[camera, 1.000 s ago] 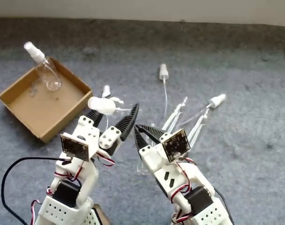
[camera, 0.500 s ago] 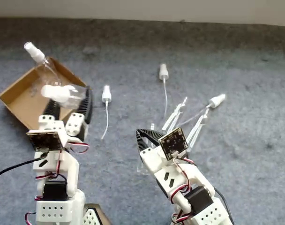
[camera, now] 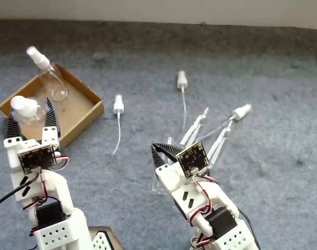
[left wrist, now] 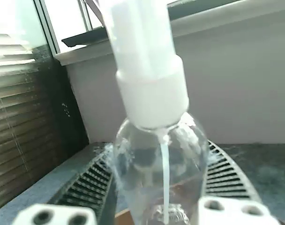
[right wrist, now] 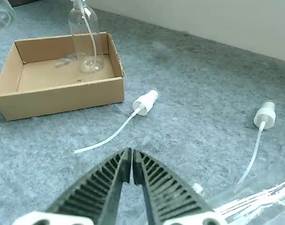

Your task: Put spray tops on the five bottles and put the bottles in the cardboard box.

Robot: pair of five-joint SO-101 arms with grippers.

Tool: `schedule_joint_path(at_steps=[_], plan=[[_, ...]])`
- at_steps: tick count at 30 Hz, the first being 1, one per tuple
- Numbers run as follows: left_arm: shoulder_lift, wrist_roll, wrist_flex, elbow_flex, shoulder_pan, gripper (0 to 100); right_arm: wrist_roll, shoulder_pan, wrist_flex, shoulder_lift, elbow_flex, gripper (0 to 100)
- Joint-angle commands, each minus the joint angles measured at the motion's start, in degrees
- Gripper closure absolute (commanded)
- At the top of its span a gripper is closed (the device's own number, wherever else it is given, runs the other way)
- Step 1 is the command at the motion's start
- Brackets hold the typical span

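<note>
Spray bottle (camera: 29, 112), clear plastic with its white spray top (camera: 20, 104) already on, is clamped in my left gripper (camera: 31, 115). In my left wrist view my black ribbed fingers (left wrist: 88, 192) press against its two sides, and the thin dip tube hangs down inside it. I hold it up off the grey carpet (camera: 263, 172). From above it overlaps the left corner of the cardboard box (camera: 84, 87), though I cannot tell whether it is fully over the box. The box lies open near the carpet's left edge, toward the far side.

A second bottle (right wrist: 84, 42), also capped with a spray top, stands upright inside the box, toward its far corner.

Three loose spray tops lie on the carpet, each with its dip tube attached. The nearest top (camera: 118, 104) lies just to the right of the box. The middle top (camera: 182, 79) lies farther toward the far edge. The right-hand top (camera: 241, 111) lies well to the right, with its tube running toward a clear plastic bag (camera: 197, 130) of white tubes.

My right gripper (right wrist: 131, 157) hangs low over the carpet near the near edge, just beside that bag. Its jaws are drawn together to a hairline slit, with nothing between them.
</note>
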Motion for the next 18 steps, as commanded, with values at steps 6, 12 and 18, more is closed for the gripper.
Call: schedule_joint_path(at_steps=[6, 12, 18], plan=[[-0.75, -0.62, -4.4, -0.84, -1.36, 87, -0.18, 0.84, 1.8, -0.66, 7.34, 99.4], [-0.66, -0.53, -4.13, -3.65, -1.36, 87, -0.18, 0.84, 1.89, -0.66, 7.34, 99.4], [-0.48, -0.7, -4.04, -5.58, -1.36, 87, -0.18, 0.84, 1.89, -0.66, 7.34, 99.4]])
